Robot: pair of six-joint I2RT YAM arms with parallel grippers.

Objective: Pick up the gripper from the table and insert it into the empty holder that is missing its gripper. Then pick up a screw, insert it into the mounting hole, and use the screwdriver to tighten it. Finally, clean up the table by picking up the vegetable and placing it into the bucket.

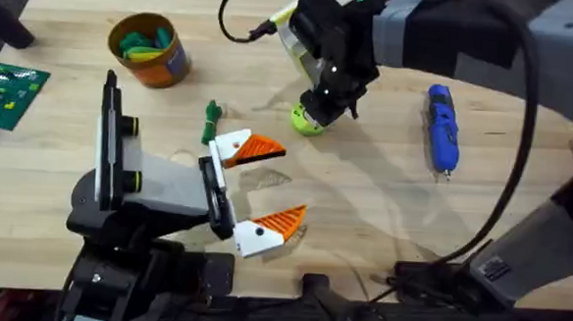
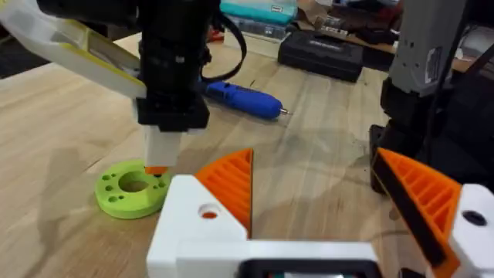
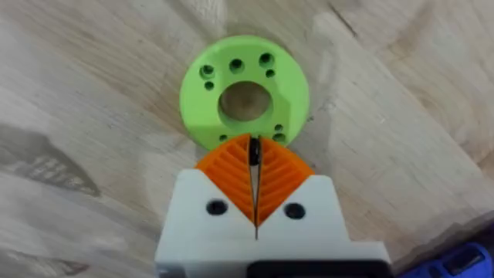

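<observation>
My right gripper (image 3: 255, 164) pinches a tiny dark screw (image 3: 253, 151) just above the lime-green round plastic holder disc (image 3: 244, 93) on the table — its small rim holes lie directly ahead — while my left gripper (image 1: 255, 190) idles spread.

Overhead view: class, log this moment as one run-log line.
right gripper: shut on screw, above green disc | left gripper: open | screwdriver: on table

bucket (image 1: 147, 48) far left, screwdriver (image 1: 441, 127) far right
</observation>
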